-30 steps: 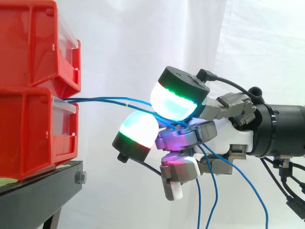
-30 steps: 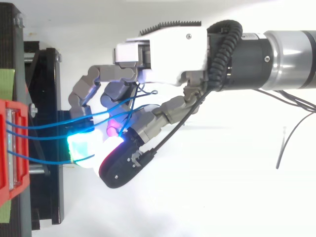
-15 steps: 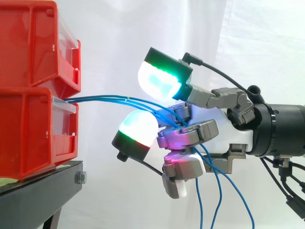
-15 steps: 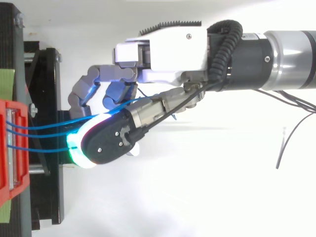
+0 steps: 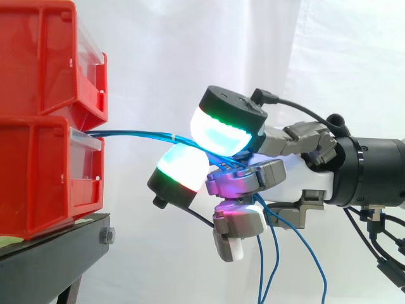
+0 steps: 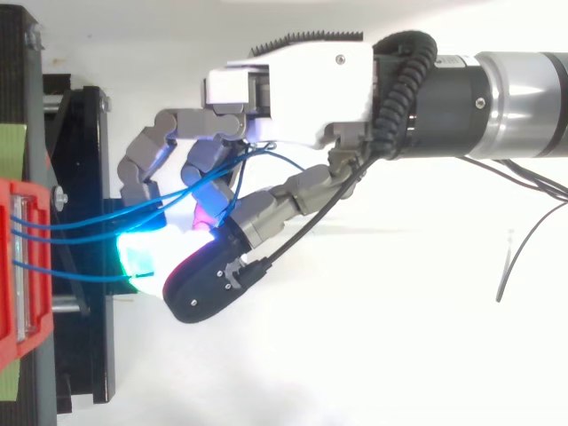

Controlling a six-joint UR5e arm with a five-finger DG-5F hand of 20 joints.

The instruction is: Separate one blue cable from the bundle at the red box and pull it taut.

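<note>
The hand (image 6: 293,89) is pinching the blue cables (image 5: 136,135) in curled fingers (image 6: 140,173) — near the red box (image 5: 44,177), where they are fanning apart — likely so one can be singled out and tensioned.

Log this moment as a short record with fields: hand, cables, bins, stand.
hand: shut, fingers curled round the blue cables
cables: several run from the lower red bin to the hand, slightly bowed; loose ends hang below it
bins: upper red bin stacked on the lower one
stand: black, under the bins
</note>
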